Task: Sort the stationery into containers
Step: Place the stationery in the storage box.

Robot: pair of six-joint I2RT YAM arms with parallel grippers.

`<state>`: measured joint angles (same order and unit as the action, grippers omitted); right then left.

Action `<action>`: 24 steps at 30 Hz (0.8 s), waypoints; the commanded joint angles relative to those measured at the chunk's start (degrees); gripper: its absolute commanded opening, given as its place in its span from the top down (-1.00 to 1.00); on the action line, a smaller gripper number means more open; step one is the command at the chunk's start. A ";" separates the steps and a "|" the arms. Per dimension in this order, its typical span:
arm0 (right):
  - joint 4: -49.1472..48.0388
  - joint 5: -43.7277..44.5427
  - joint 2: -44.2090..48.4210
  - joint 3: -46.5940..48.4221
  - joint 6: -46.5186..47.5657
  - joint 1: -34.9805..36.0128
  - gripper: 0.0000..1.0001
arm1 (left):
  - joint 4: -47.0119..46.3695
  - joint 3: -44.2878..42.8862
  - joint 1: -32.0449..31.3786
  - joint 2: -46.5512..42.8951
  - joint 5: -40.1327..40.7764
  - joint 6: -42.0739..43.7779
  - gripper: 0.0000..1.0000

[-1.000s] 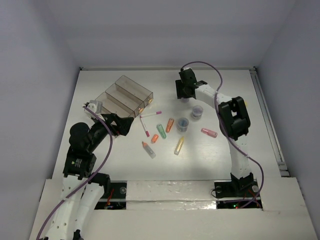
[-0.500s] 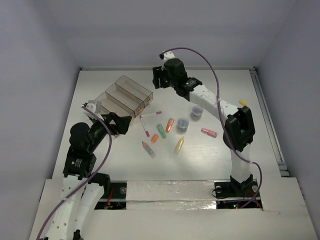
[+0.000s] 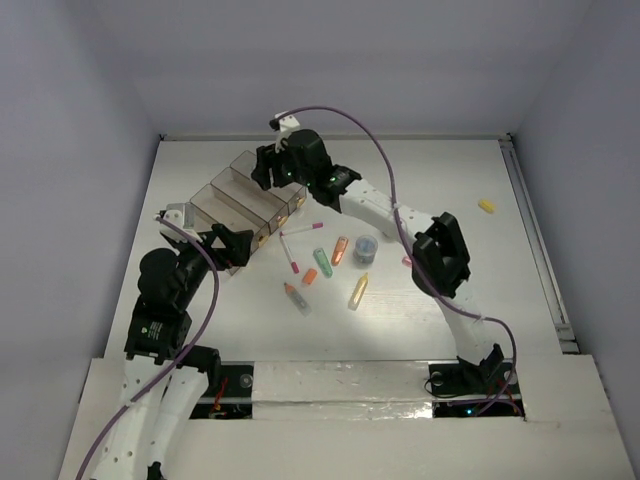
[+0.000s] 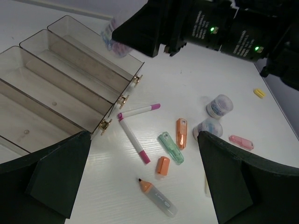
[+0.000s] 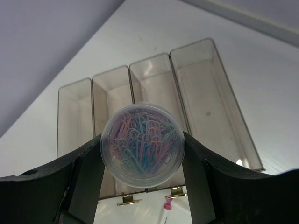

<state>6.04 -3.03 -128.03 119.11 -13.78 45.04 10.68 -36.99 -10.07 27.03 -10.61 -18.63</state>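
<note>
Clip tub (image 5: 142, 151) end-on, axis along right claw (image 5: 142, 140)

Right arm stretched far forward and leftward, right end effector (image 3: 272, 168) clamped on 1 clip tub; left arm folded low, left end effector (image 4: 142, 140) spread wide, holding nothing.

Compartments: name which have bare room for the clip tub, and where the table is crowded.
All four compartments show bare floors around the tub. Crowded: table between the pens and the pink stick. Bare: its near strip.

Right gripper (image 5: 142, 156) swung left across the table, carrying a clip tub (image 5: 142, 144), now over containers (image 5: 201, 88)
</note>
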 commanded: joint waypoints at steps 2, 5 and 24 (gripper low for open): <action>-0.16 -1.10 -1.08 2.19 0.42 1.45 0.16 | -1.10 -2.03 -0.22 -1.01 0.86 0.26 -0.98; -0.24 -0.58 -1.70 1.04 0.60 1.98 0.16 | -1.01 -1.94 -0.22 -1.01 0.94 0.18 -0.98; 5.46 5.05 -7.06 1.65 3.06 3.04 0.14 | -1.10 -1.85 -0.22 -1.19 0.77 0.00 -0.98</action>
<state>11.42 0.64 -134.17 119.02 -12.10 47.13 11.03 -36.99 -10.07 26.44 -10.04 -18.63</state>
